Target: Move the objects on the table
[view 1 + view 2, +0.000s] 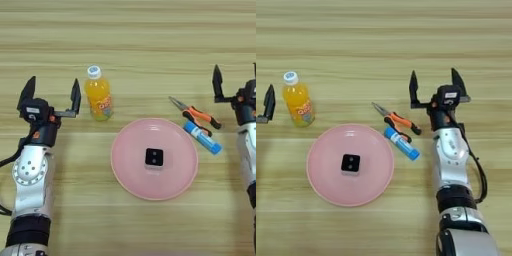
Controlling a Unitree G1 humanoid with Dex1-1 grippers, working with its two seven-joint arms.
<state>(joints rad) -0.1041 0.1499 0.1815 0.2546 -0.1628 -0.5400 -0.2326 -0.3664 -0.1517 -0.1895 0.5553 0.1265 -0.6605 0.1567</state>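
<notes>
The table (150, 45) is a broad light-brown top with horizontal wood-grain stripes, and it fills both views edge to edge, so nothing of the room around it shows.

Near the middle lies a pink plate (125, 165), round and shallow, with a black cube (154, 157) with pale dots sitting at its centre. Up and to the left of the plate, apart from its rim, an orange-drink bottle (98, 95) with a white cap stands on the wood (its cap points up). To the right of the plate a blue tube (202, 137) with a white label lies slanted, just beside the plate's rim, and a pair of pliers (195, 114) with orange-and-black handles lies just beyond it, seemingly touching it at the handles.

The left gripper (52, 96) hangs over the table left of the bottle, its two black fingers spread wide and holding nothing; its right finger is near the bottle but not touching. The right gripper (435, 86) sits right of the pliers, fingers likewise wide apart and empty.

In the left eye view the right gripper is cut by the picture edge, and in the right eye view only one fingertip of the left gripper shows. The bottle's label print is too small to read.
</notes>
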